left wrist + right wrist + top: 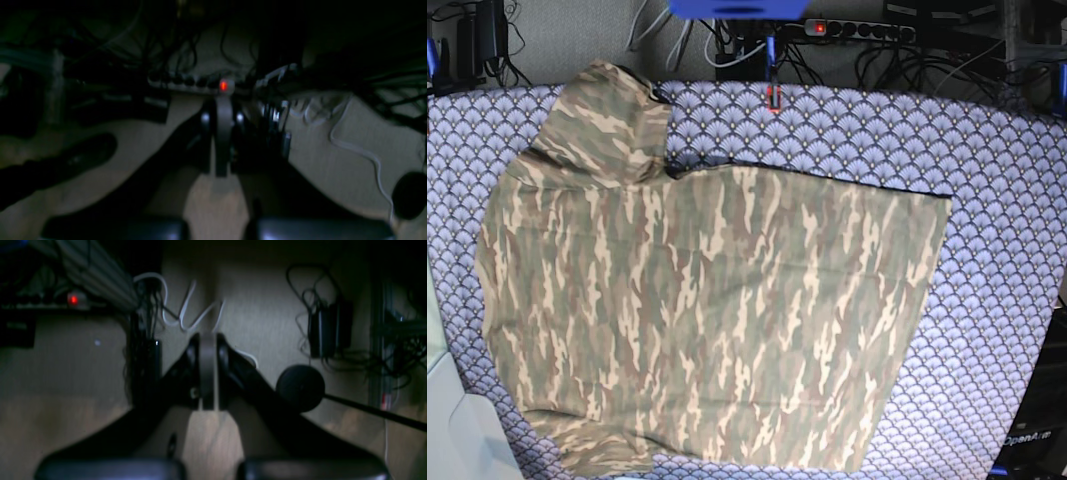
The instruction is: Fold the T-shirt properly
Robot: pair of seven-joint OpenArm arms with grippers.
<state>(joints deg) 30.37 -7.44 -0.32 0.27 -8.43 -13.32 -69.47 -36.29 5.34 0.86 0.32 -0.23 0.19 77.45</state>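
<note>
Purple scallop-patterned cloth [1017, 200] over the table, power strip [857, 30] with red light and cables behind.

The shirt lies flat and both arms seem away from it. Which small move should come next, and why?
Probably bring one arm over the T-shirt toward its upper sleeve. The shirt lies spread and unfolded on the purple cloth; both the left gripper and right gripper are shut, empty, facing cables.

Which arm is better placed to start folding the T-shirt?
Probably right: the T-shirt lies mostly toward its side of the purple cloth. The left end effector and right end effector are shut, neither over it.
</note>
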